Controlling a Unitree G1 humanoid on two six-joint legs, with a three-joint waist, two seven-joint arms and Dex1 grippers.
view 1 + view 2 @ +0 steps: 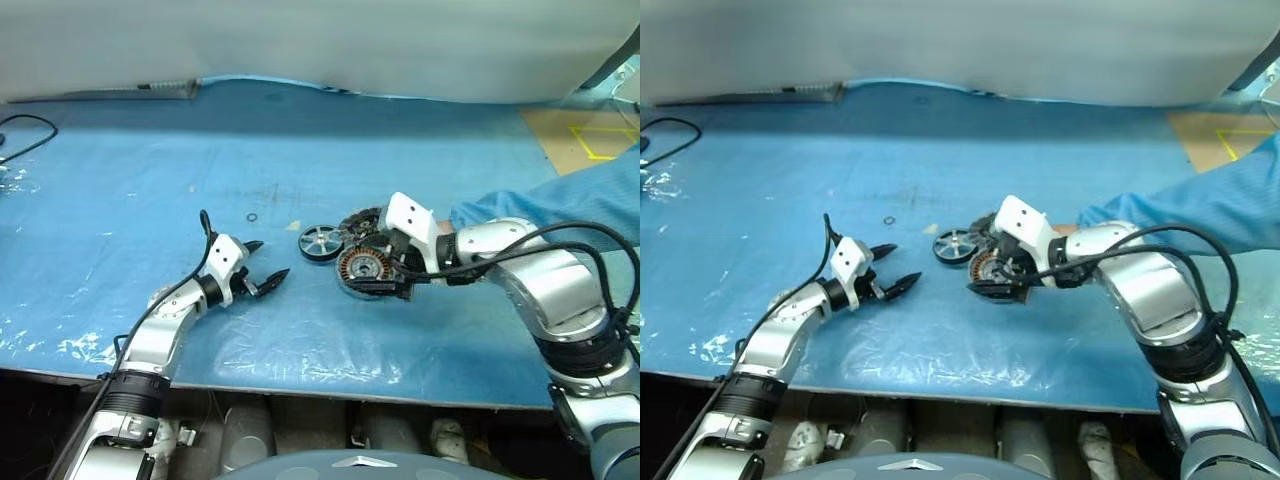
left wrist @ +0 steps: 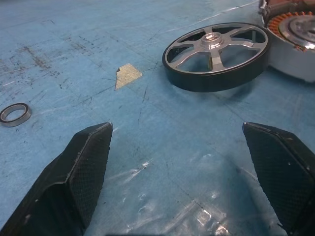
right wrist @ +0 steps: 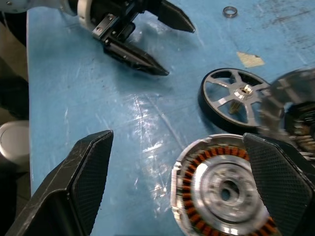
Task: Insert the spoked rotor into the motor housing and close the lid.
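You are looking at a blue plastic-covered worktop [image 1: 300,130] with the parts gathered just right of the frame's centre.

The spoked rotor [image 1: 320,242], a small silver metal wheel with a dark rim, broad spokes and a central hub, lies flat on the worktop at mid-frame, free of both hands. The left wrist view shows it [image 2: 216,56] ahead of the left fingers, with blue sheet between.

The motor housing [image 1: 363,267], a round flat part with a ring of orange-copper windings around a metal centre, sits just right of the rotor and slightly lower in the frame, close beside it. In the right wrist view it [image 3: 221,187] lies between the two black fingers but neither visibly grips it.

The lid [image 3: 290,101], a thin silver disc, shows blurred in the right wrist view, next to the rotor and housing; whether it rests on anything you cannot tell.

Your left hand [image 1: 262,268] is at left-centre, fingers spread wide apart, holding nothing, pointing toward the rotor. Your right hand [image 3: 187,182] sits over the housing, fingers wide apart.

A small dark metal ring [image 1: 251,217] lies above the left hand. A person's light-blue sleeve [image 1: 560,205] reaches in from the right edge.
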